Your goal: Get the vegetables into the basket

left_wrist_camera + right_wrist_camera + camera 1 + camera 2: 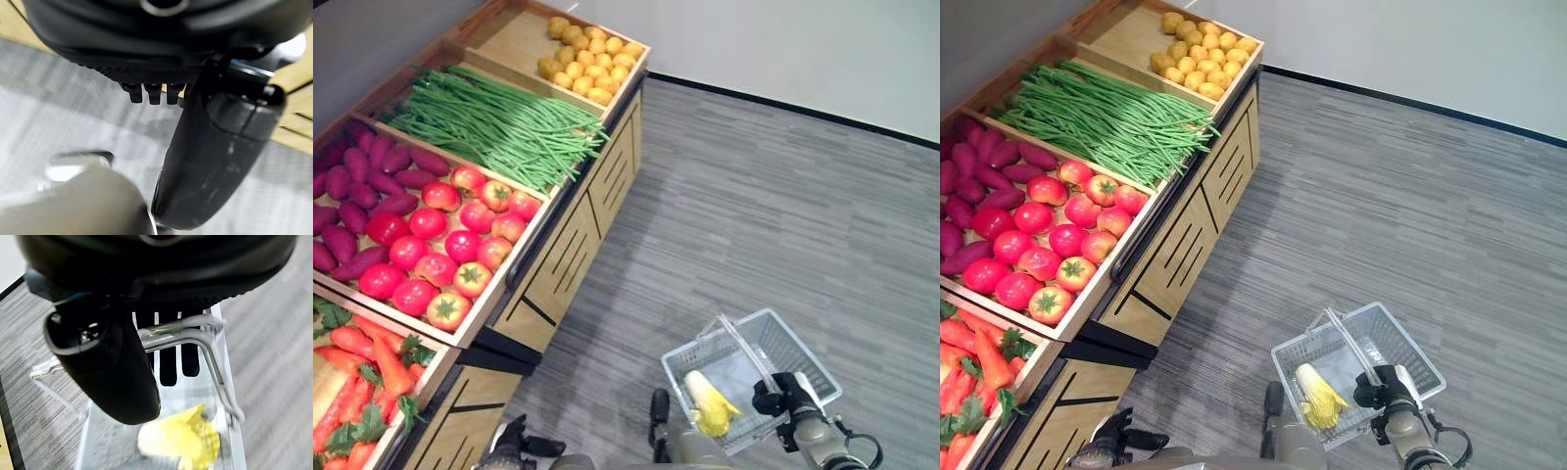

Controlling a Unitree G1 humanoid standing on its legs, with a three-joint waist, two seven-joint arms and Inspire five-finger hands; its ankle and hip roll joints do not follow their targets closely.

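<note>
hanging from right hand: basket

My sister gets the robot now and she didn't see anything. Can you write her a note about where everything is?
Right hand: shut on the handles of the grey wire basket, carrying it above the floor beside the stand.
Left hand: low by the front of the wooden stand, holding nothing.
Done: one pale yellow leafy vegetable lies in the basket.
Left: the stand's bins hold carrots, tomatoes, purple sweet potatoes, green beans and small yellow potatoes. Next is probably a pick from a near bin with the left hand.
</note>
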